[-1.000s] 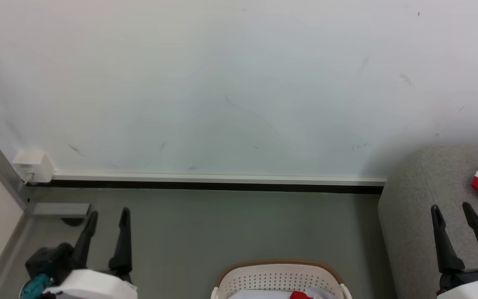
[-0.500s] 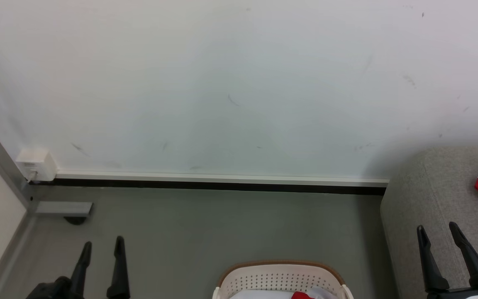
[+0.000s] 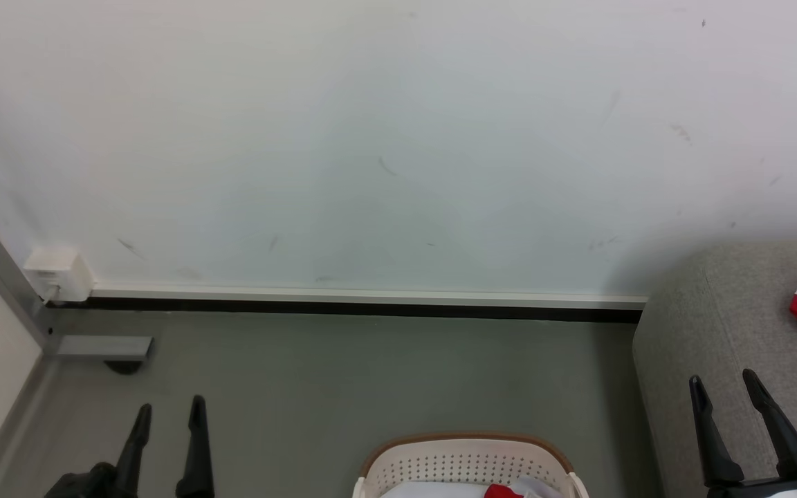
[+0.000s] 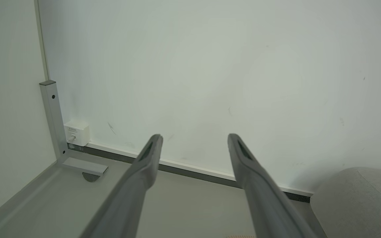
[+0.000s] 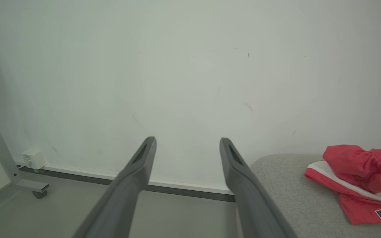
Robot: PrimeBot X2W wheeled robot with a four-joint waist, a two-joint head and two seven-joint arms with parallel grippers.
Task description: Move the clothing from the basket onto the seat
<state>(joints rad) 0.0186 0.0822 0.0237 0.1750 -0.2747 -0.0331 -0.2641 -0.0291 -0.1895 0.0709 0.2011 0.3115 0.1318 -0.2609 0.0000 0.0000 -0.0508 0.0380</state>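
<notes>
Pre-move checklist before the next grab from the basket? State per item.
1. left claw open, empty: ok.
2. right claw open, empty: ok.
3. basket emptied: not ok, red clothing inside.
4. grasp spot on that clothing in view: cannot tell, the head view cuts the basket off.
5. sofa has bare room beside the garment on it: ok.

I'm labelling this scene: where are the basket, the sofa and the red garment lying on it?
basket (image 3: 464,465), head view, perforated far wall
sofa (image 5: 296,188), right wrist view, bare grey top
red garment (image 5: 359,167), right wrist view, bunched red fabric
</notes>
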